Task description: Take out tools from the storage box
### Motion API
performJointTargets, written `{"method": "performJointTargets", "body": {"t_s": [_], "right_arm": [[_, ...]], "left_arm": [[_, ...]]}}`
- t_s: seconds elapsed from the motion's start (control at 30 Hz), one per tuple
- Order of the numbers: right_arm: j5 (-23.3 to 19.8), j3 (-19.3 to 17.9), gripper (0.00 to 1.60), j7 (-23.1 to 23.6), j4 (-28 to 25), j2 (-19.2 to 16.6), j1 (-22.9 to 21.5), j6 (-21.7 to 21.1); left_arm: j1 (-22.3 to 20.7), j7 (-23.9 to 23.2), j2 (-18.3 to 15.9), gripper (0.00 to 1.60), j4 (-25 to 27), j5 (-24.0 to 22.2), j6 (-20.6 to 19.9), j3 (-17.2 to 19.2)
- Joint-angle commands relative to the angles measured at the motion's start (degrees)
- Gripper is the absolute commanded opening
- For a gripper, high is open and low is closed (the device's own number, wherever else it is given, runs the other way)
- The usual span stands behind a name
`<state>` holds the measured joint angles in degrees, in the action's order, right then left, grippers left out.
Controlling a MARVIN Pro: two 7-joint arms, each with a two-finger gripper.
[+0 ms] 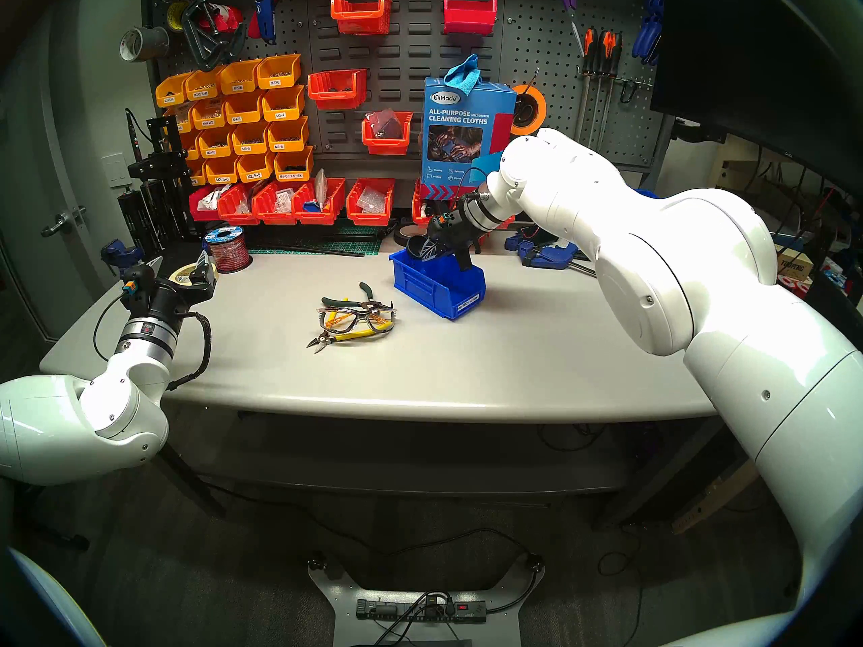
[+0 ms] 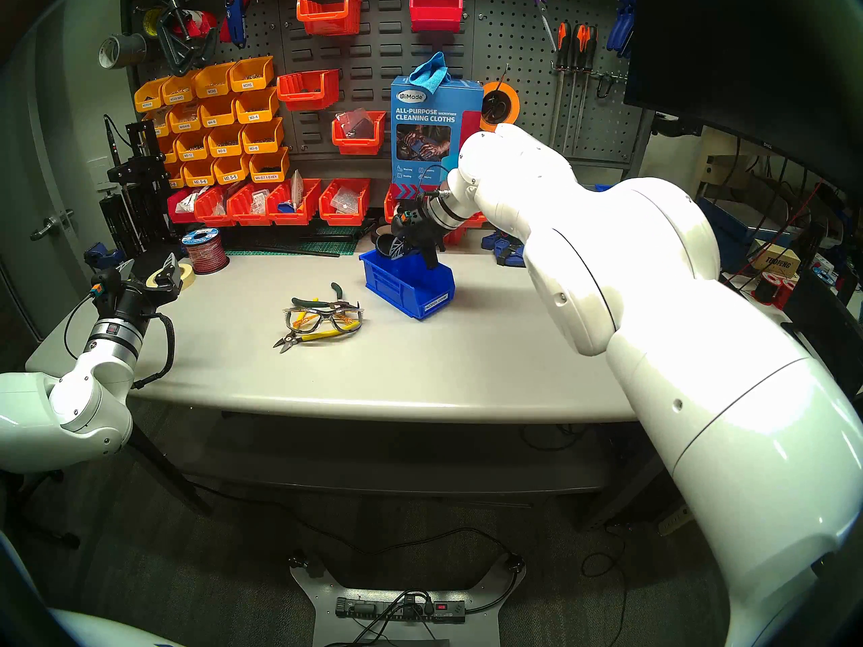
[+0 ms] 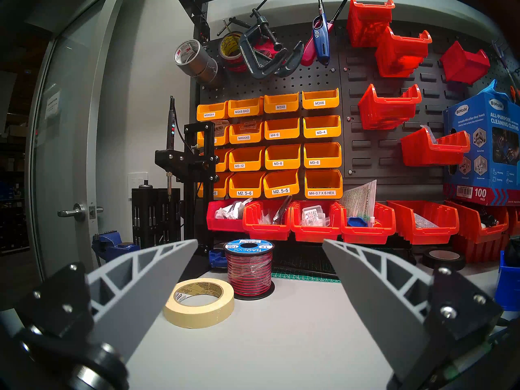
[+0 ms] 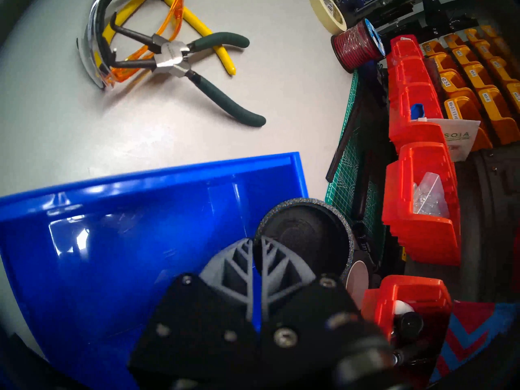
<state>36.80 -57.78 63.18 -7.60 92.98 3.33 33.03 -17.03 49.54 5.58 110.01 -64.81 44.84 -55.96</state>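
The small blue storage box [image 1: 439, 282] with a white label strip stands mid-table; it also shows in the right wrist view [image 4: 112, 240]. My right gripper [image 1: 427, 249] is shut on the rim of a small black round cup-shaped piece [image 4: 306, 234] and holds it at the box's back corner [image 2: 394, 247]. On the table left of the box lie the safety glasses [image 1: 359, 319], the green-handled pliers [image 4: 225, 99] and the yellow-handled cutters [image 1: 345, 338], overlapping in one pile. My left gripper [image 3: 260, 246] is open and empty at the table's far left [image 1: 203, 268].
A masking tape roll [image 3: 199, 302] and a red wire spool [image 3: 249, 265] sit just ahead of my left gripper. Red bins [image 1: 322, 202] line the table's back under the pegboard. A cleaning cloths box [image 1: 462, 137] stands behind the blue box. Blue clamps [image 1: 537, 251] lie at the back right.
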Motion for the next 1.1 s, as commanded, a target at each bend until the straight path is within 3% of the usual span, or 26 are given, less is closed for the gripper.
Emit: {"method": "performJointTargets", "body": {"t_s": [0.0,0.3,0.5,1.07], "right_arm": [[-1.99,-1.77,0.00,1.79,-1.45,1.34,-2.43,2.25],[-5.77,-4.97,0.00,7.25,-1.47,5.63,-0.75,6.08],[-6.79,-5.64,0.00,7.50,-0.74,7.54,-0.11,6.91],[-5.64,-2.78,0.00,7.92,1.87,10.99,3.47,5.65]], "left_arm": [[-0.93,-0.04,0.15,1.60,-0.04,0.13,0.13,0.42],[-0.86,-0.04,0.15,1.60,-0.04,0.12,0.13,0.48],[-0.91,-0.04,0.15,1.60,-0.04,0.12,0.13,0.44],[-1.19,-0.07,0.15,1.60,-0.03,0.10,0.13,0.17]]}}
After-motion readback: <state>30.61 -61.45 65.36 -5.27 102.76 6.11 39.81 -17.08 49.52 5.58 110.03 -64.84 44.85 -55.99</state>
